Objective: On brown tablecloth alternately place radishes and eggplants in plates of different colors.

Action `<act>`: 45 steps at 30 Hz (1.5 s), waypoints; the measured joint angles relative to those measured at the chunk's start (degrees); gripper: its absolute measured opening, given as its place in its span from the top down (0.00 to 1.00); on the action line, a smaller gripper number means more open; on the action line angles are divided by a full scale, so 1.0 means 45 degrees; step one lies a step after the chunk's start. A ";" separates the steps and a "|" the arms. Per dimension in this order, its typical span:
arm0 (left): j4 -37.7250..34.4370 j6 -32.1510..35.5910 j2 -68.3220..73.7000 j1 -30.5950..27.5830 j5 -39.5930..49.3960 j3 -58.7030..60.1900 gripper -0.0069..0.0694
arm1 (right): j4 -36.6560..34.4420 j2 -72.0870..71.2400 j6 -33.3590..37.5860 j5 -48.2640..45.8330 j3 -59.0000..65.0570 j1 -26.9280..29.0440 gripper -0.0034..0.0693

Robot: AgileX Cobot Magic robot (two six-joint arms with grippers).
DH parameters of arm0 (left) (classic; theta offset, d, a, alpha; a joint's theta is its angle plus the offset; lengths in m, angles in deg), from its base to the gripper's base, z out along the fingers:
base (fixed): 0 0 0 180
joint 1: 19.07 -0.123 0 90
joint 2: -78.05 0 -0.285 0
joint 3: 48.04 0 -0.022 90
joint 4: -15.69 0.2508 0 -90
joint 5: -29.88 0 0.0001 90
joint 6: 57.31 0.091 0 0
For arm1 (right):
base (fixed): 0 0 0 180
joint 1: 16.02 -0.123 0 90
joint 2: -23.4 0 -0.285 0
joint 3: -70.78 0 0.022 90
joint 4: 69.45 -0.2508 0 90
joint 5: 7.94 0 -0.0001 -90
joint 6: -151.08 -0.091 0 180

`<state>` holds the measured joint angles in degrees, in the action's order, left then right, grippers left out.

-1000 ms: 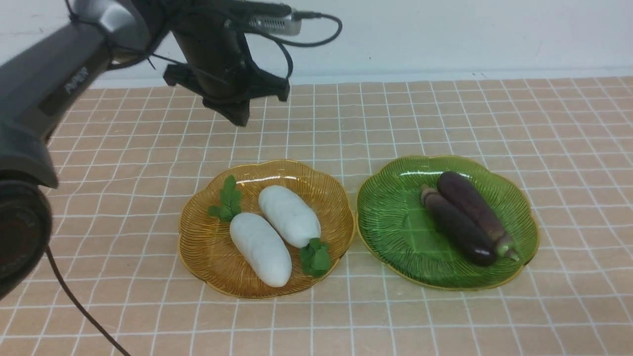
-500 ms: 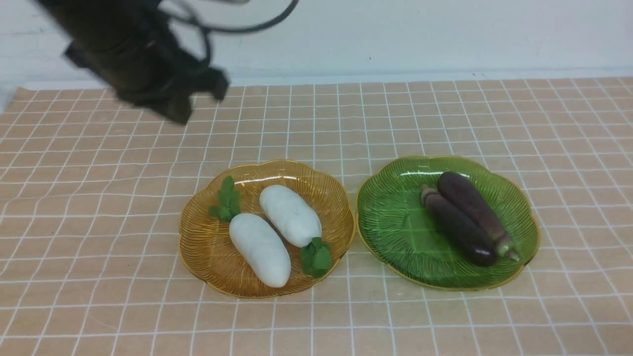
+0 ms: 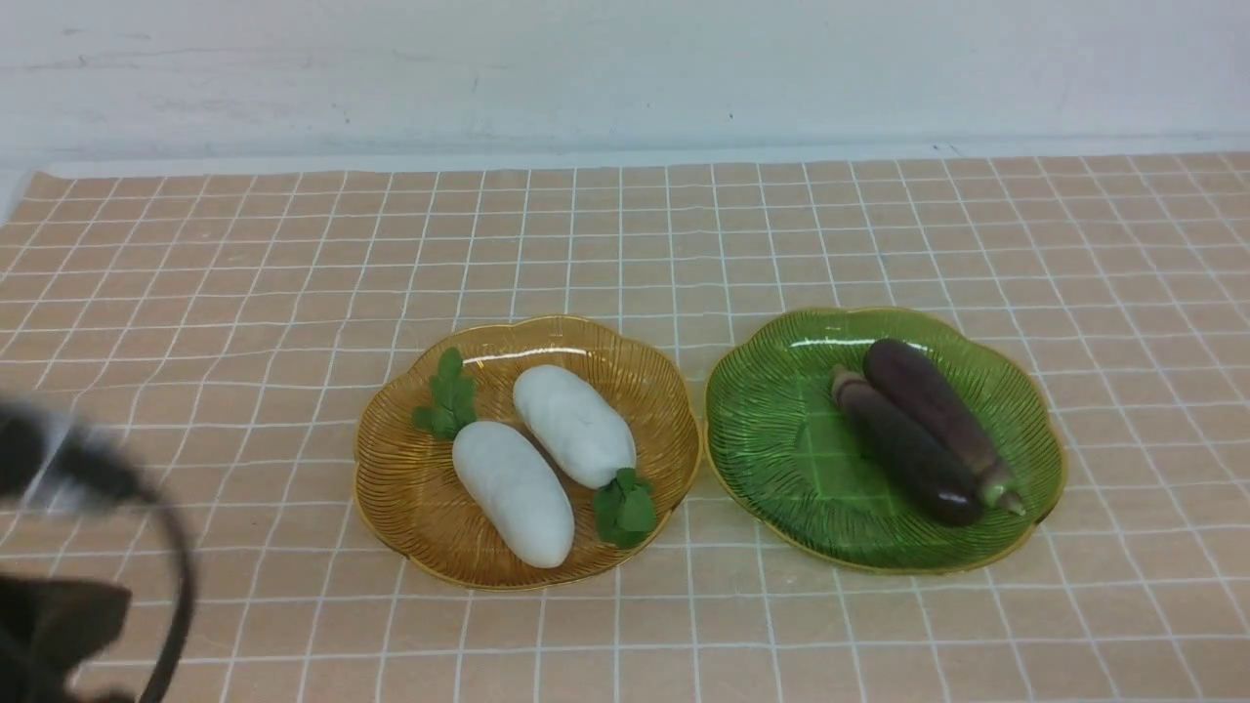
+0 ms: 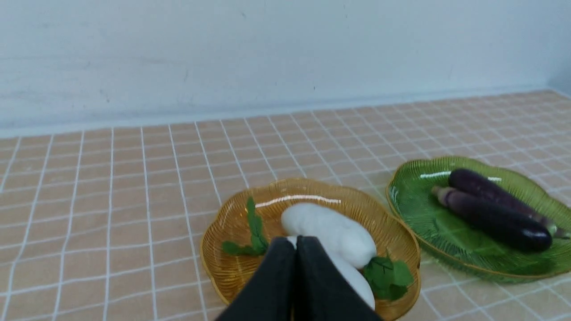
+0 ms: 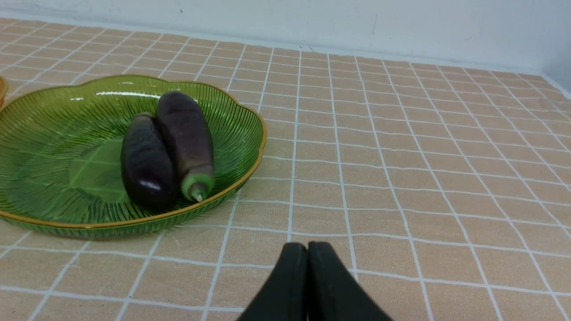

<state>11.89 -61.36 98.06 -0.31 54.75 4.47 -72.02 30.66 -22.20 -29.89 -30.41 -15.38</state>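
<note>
Two white radishes (image 3: 572,425) (image 3: 515,491) with green leaf tufts lie side by side in the amber plate (image 3: 391,488) on the brown tablecloth (image 3: 244,293). Two dark purple eggplants (image 3: 928,400) (image 3: 903,451) lie side by side in the green plate (image 3: 771,439) to its right. My left gripper (image 4: 295,240) is shut and empty, on the near side of the amber plate (image 4: 223,263). My right gripper (image 5: 307,246) is shut and empty over bare cloth, beside the green plate (image 5: 53,147). In the front view only a blurred part of the left arm (image 3: 59,469) shows at the lower left.
A white wall (image 3: 625,68) runs along the far edge of the cloth. A dark cable (image 3: 181,586) hangs by the left arm at the lower left.
My left arm has swung from above the far left of the cloth down to the near left corner of the front view. The plates, radishes and eggplants have not moved.
</note>
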 joint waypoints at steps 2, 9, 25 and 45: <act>0.0000 0.0000 -0.0072 0.0000 0.0003 0.0000 0.92 | 0.0000 0.0000 0.0000 0.0000 0.0000 0.0000 0.97; 0.0027 0.0024 -0.0087 0.0000 0.0003 0.0000 0.92 | 0.0000 0.0000 0.0000 0.0000 0.0000 0.0000 0.97; -0.0434 0.2647 -0.0639 -0.2218 -0.1696 0.2997 0.92 | 0.0000 0.0000 0.0000 0.0000 0.0000 0.0000 0.97; -0.0399 0.2716 -0.2867 -0.3149 -0.1371 0.5840 0.92 | 0.0000 0.0000 0.0000 0.0000 0.0000 0.0000 0.97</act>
<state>10.10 -49.14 85.16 -14.48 48.59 30.75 -72.02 30.66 -22.20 -29.89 -30.41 -15.38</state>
